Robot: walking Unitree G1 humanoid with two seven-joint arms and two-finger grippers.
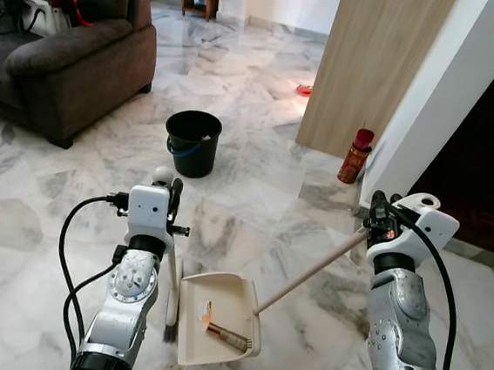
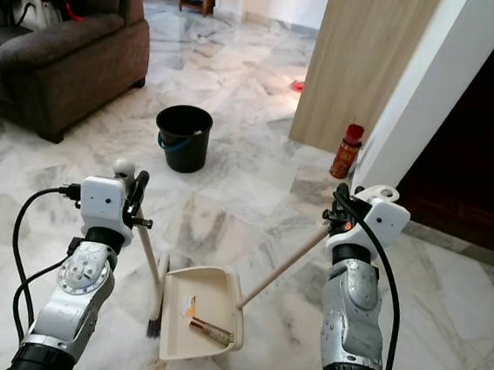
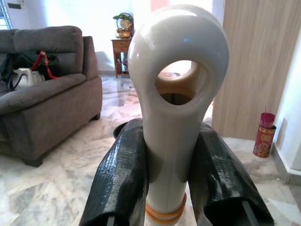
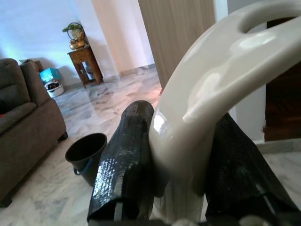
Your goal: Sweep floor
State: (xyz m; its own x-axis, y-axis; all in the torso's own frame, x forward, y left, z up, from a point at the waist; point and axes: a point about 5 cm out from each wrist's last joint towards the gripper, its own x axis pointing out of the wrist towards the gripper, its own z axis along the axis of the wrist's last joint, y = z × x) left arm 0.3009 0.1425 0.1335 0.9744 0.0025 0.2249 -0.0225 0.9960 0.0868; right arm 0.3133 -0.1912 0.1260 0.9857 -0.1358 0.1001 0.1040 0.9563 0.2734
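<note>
Step in hand, as I read it: debris is in the pan, so next is prob. lift and carry to the black bucket [image 1: 192, 142]. To do it well: keep the dustpan [image 1: 217, 318] tipped back so its lip rises first & nothing rolls out; raise it slow w/ the right arm, keep the broom [image 1: 173, 274] off the pan edge, then walk to the bucket, which stands beyond the pan, nearer the sofa [image 1: 63, 54].

Left gripper [image 3: 171, 188]: fingers closed tight on the broom's white handle just under its hanging loop, no gap seen. Right gripper [image 4: 181, 179]: fingers clamped either side of the dustpan's cream handle top, w/ the long pole [image 1: 308, 274] running down to the pan.

Dustpan: cream plastic, flat on the marble floor [image 1: 253, 212] between the two arms, mouth toward the broom head. Inside: a brownish tube-like piece [image 1: 228, 336] near the back & a small orange-white scrap [image 1: 207, 312]. Broom head touches the floor just beside the pan, on the robot's left of it. Red can [image 1: 356, 156] stands by the wall, well apart from the pan.
</note>
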